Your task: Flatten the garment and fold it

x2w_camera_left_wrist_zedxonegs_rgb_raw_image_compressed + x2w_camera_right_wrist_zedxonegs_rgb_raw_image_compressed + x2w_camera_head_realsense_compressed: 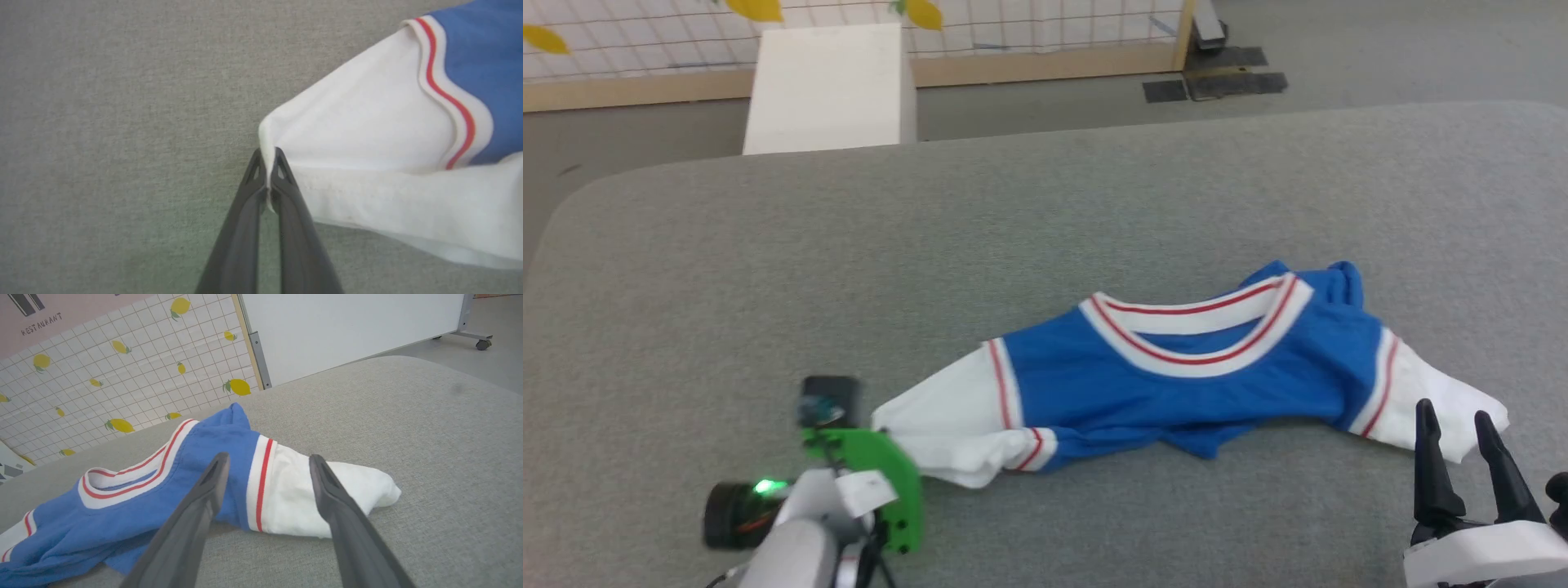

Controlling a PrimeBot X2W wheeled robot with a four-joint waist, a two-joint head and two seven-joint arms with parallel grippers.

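We see the royal-blue jersey T-shirt [1094, 384] with white short sleeves and red-striped white collar and cuff trim lying crumpled on the grey, cloth-covered table [1045, 212]. In the head view it sits in the near right part of the table. Its collar opening faces the far edge, and the blue body is bunched and partly tucked under along the near side.

The left gripper [267, 153] is clenched on the tip of the white sleeve on the robot's left. In the left wrist view its two dark fingers meet with a thin ridge of white cloth pinched between them, and the sleeve is drawn to a point there. The rest of the sleeve spreads out on the table toward the red-striped cuff.

The right gripper [1450, 412] stands with its fingers spread and nothing between them. It is just beside the other white sleeve, which lies on the table on the robot's right. In the right wrist view that sleeve shows between and beyond the two fingers. We cannot tell whether the tips touch the cloth.

Beyond the table's far edge stands a plain white rectangular box [829, 86].
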